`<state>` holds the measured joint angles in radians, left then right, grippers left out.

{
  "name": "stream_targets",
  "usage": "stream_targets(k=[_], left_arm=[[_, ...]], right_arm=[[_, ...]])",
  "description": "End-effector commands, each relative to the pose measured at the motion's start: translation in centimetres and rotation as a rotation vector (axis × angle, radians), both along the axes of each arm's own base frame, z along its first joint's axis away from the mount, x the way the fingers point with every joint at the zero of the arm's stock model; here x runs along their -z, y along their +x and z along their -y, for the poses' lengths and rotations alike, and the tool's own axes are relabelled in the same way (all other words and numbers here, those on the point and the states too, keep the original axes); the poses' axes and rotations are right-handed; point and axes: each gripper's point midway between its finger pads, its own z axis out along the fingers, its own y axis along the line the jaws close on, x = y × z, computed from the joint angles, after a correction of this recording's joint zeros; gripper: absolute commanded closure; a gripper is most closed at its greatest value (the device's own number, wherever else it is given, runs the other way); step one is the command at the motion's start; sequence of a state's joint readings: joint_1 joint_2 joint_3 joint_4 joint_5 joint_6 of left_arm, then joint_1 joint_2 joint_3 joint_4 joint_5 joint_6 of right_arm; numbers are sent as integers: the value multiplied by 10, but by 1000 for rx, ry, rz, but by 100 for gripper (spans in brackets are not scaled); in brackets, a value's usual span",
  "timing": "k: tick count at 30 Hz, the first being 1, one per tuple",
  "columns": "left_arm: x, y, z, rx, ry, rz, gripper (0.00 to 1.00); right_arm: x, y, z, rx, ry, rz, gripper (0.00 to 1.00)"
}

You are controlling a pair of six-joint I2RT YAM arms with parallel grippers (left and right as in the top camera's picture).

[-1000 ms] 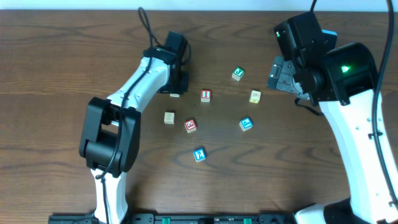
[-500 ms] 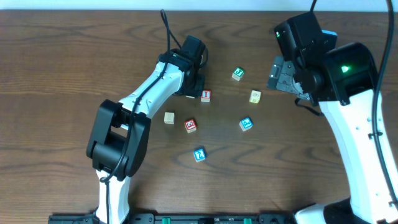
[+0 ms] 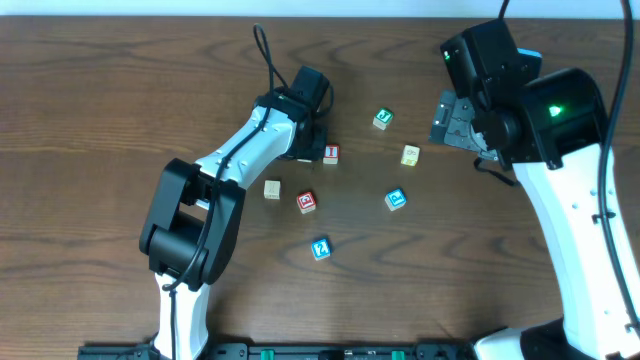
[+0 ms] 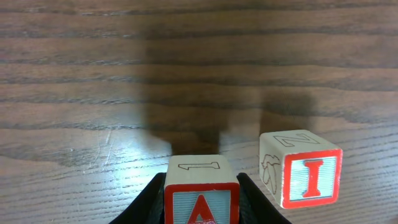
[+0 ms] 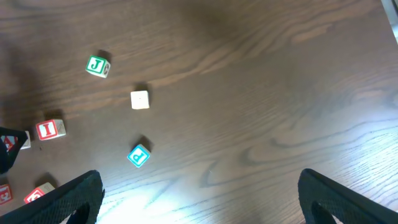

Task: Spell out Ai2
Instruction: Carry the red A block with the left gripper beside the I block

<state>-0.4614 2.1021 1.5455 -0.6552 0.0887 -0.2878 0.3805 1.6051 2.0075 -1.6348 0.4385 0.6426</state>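
My left gripper (image 4: 201, 208) is shut on a wooden block with a red letter A (image 4: 201, 194), low over the table. A block with a red letter I (image 4: 303, 176) stands just to its right, a small gap between them. In the overhead view the left gripper (image 3: 304, 150) sits right beside the I block (image 3: 330, 154). A blue block (image 3: 320, 248) that may bear a 2 lies nearer the front. My right gripper (image 5: 202, 205) is open and empty, high above the table at the right (image 3: 455, 120).
Loose blocks lie around: a green J block (image 3: 382, 119), a pale block (image 3: 410, 155), a blue P block (image 3: 396, 199), a red block (image 3: 306, 202) and a beige block (image 3: 272, 188). The right wrist view shows the J block (image 5: 97, 65) and P block (image 5: 138, 155).
My left gripper has carried the A block to the right, from well left of the I block to right beside it. The right arm has not moved.
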Motion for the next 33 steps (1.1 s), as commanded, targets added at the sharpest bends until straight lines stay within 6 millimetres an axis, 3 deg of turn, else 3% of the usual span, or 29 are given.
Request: stream_targets(k=[1,11,29,33], left_arm=[[8,-2,-4,-19,31,-9,76],[19,-11,-9,-62,36,-41,75],[16,0,-6,-66,24,10,74],[16,2,-5,-66,21,17,70]], right_arm=[[-4,-1,4,2,-5,10,1],[-4,-1,4,2,-5,10,1],[-4,-1,4,2,-5,10,1],[-4,-1,4,2,-5,10,1]])
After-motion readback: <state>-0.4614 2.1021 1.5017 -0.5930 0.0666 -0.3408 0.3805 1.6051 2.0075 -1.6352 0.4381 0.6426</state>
